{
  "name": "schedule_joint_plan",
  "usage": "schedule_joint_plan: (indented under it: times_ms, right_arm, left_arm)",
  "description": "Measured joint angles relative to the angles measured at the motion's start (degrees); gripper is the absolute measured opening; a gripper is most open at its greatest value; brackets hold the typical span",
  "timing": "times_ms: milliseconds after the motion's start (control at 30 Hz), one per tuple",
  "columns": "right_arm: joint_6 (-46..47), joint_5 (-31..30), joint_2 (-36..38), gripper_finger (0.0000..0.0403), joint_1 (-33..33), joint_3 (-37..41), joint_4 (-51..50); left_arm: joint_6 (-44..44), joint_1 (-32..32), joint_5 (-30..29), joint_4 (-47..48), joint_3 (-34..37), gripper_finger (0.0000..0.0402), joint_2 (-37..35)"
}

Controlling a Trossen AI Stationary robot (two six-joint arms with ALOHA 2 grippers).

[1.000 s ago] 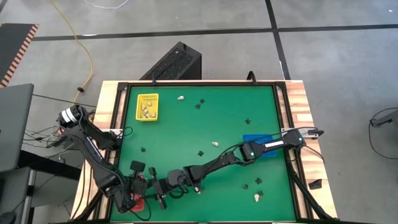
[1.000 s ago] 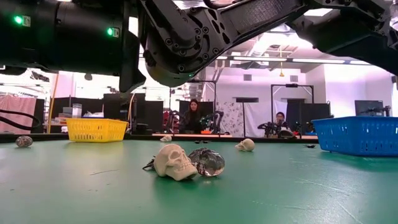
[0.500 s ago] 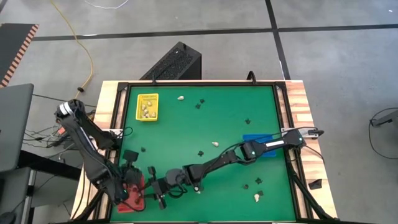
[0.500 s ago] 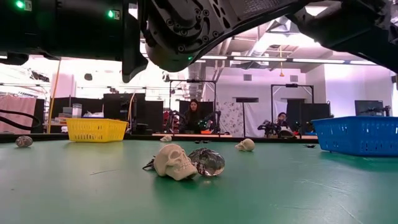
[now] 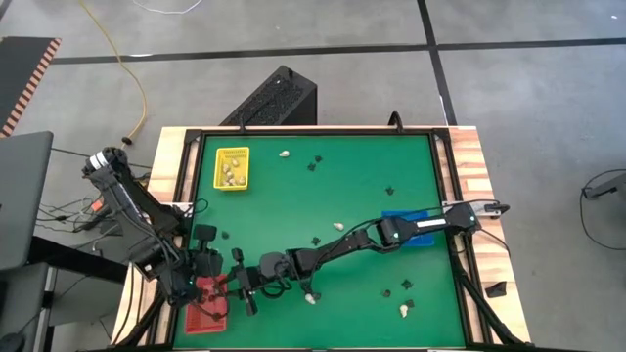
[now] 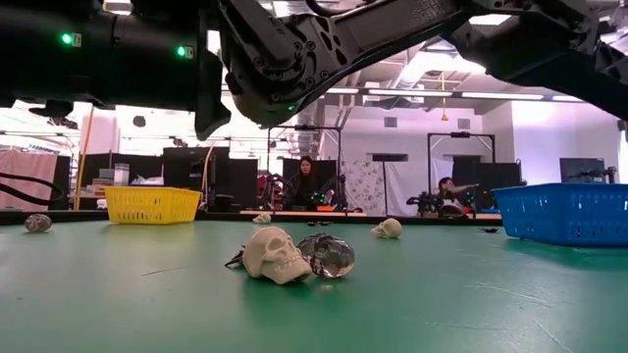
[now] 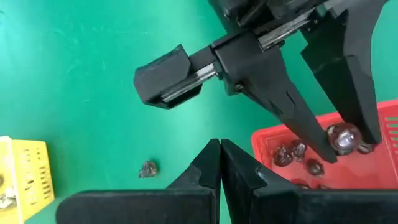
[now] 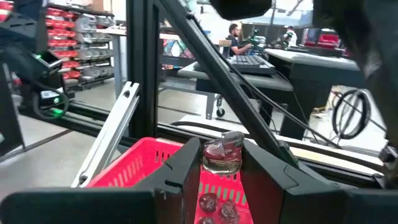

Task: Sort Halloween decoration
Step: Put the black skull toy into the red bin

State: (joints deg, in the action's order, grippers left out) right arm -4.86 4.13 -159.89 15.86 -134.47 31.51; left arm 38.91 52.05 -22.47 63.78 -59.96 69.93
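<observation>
Right tool (image 7: 348,140) is over the red tray (image 7: 385,124), fingers narrowed on a clear, glassy trinket (image 8: 222,155) — held, not dropped yet. Directly under it, several dark trinkets (image 7: 292,152) already lie in that tray. Left tool (image 7: 220,163) sits just beside, fingers pressed together, gripping nothing; looks like it's waiting.

Progress, judged from the bench (image 5: 323,196): partway. Yellow tray (image 5: 232,168), far across from the right tool, has a few pale pieces in it; blue tray (image 5: 411,227) sits under the right arm, contents not visible. Still loose: a cream skull (image 6: 276,255) w/ a clear piece (image 6: 332,255) touching it, a 2nd skull (image 6: 389,228) farther back, plus black bits (image 5: 315,164) scattered over the green. So plenty left.

Views differ: high view shows the spread but the held piece is too small to make out there. Both wrist views show the grip clearly. Left wrist view adds a lone dark trinket (image 7: 148,168) on the mat, near the left tool. Low view shows the skulls close up, and people seated in the room behind.
</observation>
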Motion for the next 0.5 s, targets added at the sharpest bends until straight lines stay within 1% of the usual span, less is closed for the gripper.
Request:
schedule_joint_plan:
  times_ms: [67, 267, 367, 500]
  right_arm:
    - [-0.55, 0.56, -1.18, 0.0134, 0.00, -0.05, 2.49]
    - [-0.09, 0.71, -2.63, 0.0144, -0.01, 0.07, 4.97]
    - [1.63, 0.67, -2.61, 0.0163, -0.37, -0.01, 5.17]
    - [2.08, 0.32, -2.61, 0.0199, -0.75, 0.00, 4.83]
  left_arm:
    - [-0.12, -0.65, 0.56, -0.09, 0.00, 0.0000, 0.00]
    - [-0.12, -2.03, 1.11, -0.32, 0.00, 0.0000, 0.00]
    - [-0.16, -2.18, 1.15, -0.33, 0.02, 0.0000, 0.02]
    - [-0.32, -2.18, 1.16, -0.32, 0.02, 0.0000, 0.02]
